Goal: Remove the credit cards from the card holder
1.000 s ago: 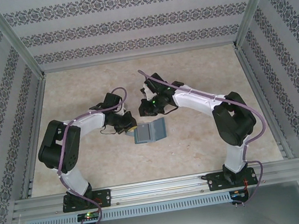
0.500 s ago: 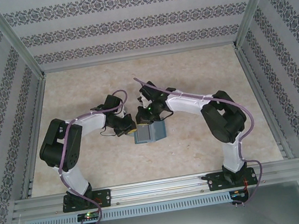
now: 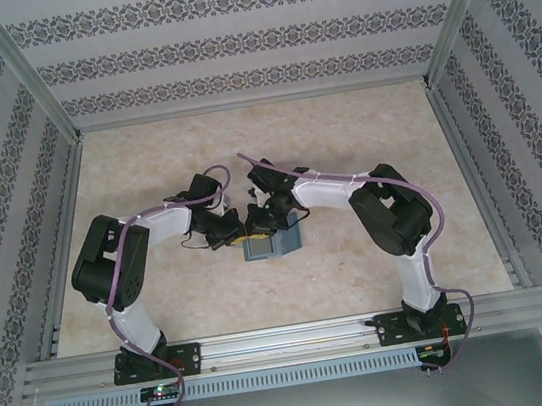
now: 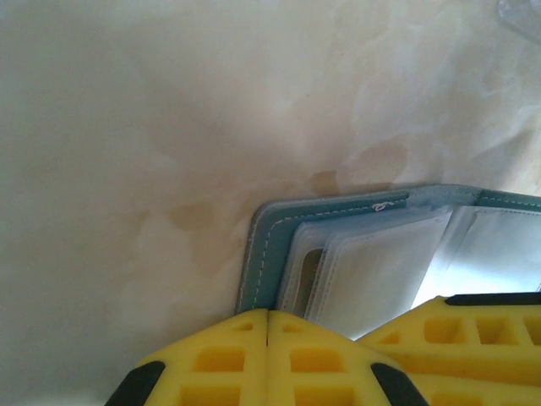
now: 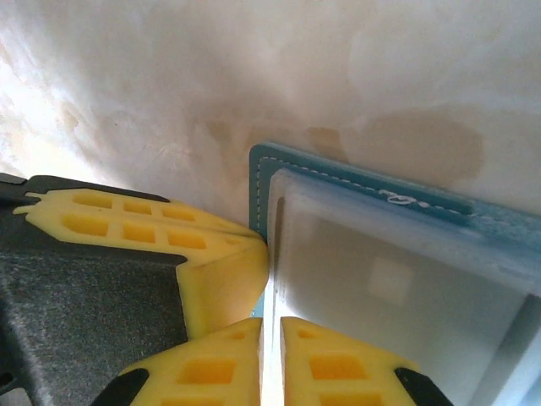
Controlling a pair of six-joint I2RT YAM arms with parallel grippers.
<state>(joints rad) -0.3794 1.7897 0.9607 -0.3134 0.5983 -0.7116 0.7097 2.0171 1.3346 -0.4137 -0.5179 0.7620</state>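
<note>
The teal card holder lies open on the table between both arms, its clear inner sleeves showing. A pale grey credit card sits inside the top sleeve. My left gripper is shut, with its yellow tips resting on the card holder's left cover margin and nothing visibly between them. My right gripper is shut down to a thin slit, and the left edge of the top sleeve runs into that slit at the card holder's corner. The two grippers stand almost tip to tip.
Bare marbled tabletop surrounds the card holder. Patterned walls and metal rails enclose the workspace. The right gripper's yellow finger crowds the left wrist view beside the sleeves.
The right arm has swung left and down from behind the card holder to its left corner, beside the left gripper. The left arm has stayed in place.
</note>
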